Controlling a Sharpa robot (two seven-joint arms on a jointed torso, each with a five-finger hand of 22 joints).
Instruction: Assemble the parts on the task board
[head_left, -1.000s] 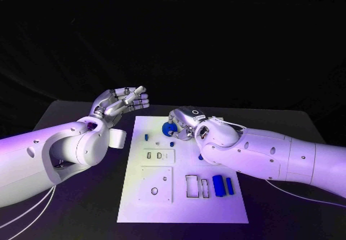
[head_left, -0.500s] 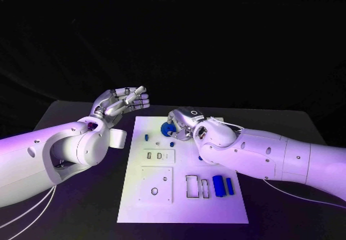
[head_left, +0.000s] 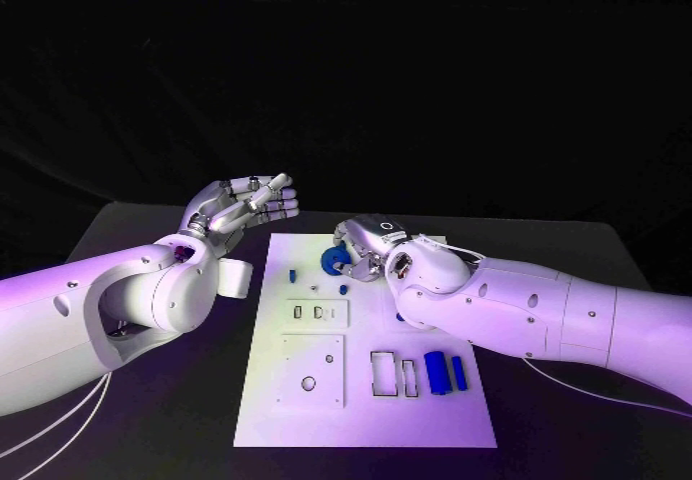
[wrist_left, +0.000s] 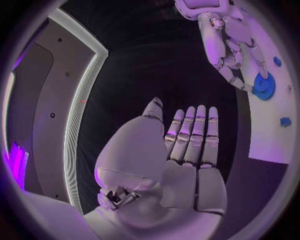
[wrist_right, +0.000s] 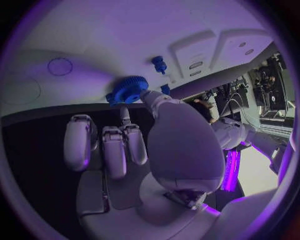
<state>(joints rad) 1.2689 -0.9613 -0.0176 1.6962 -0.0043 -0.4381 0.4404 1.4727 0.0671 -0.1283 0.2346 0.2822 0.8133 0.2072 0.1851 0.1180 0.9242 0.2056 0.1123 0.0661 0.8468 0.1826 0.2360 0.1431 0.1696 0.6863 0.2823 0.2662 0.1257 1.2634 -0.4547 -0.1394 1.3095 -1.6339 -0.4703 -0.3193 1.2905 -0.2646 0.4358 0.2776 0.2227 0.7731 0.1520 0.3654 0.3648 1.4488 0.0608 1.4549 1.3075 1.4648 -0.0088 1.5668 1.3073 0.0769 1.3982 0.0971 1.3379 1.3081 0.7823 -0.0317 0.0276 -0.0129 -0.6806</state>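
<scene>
In the head view little has changed since a second ago: the right hand (head_left: 364, 248) still grips the blue gear (head_left: 335, 261) at the far end of the task board (head_left: 364, 420), with small blue parts (head_left: 444, 372) on the near side of the gear. The left wrist view shows the left hand (wrist_left: 187, 150) released, fingers straight, above the counter (head_left: 159, 420) beside the board. In the right wrist view, the gear sits at the right hand's fingertips (wrist_right: 150, 96), a small blue peg (wrist_right: 159, 64) just beyond.

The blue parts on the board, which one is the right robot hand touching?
The blue gear at the board's far end; the right robot hand has fingers on it. The blue bars lie untouched at the near end.
</scene>
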